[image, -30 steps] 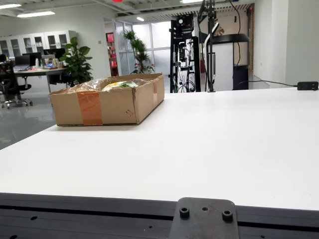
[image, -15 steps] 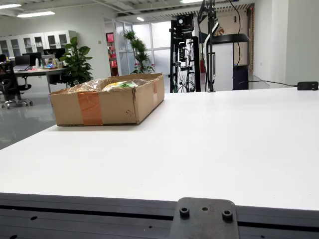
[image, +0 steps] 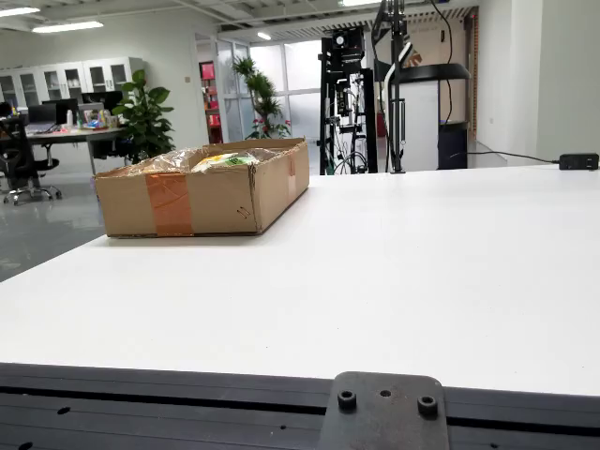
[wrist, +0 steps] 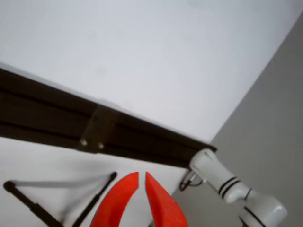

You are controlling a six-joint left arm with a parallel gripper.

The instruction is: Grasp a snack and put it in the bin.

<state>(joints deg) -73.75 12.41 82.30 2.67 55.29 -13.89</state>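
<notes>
In the table-level side view, an open cardboard box (image: 202, 192) with orange tape stands at the far left of the white table (image: 422, 272). Crinkly snack bags (image: 225, 160), one yellow-green, show above its rim. No loose snack is seen on the table. The arm does not appear in this view. In the view that rides on the gripper, my gripper (wrist: 142, 176) shows as two red fingers (wrist: 120, 198) at the bottom edge. Their tips almost touch and nothing is between them. They hang outside the table's dark edge rail (wrist: 57, 118).
A metal bracket (wrist: 97, 127) is bolted on the edge rail, also seen as the bracket (image: 384, 412) in the side view. A white post with black rings (wrist: 227, 184) and thin black rods (wrist: 28, 201) lie near the fingers. A black adapter (image: 578, 161) sits far right in the side view.
</notes>
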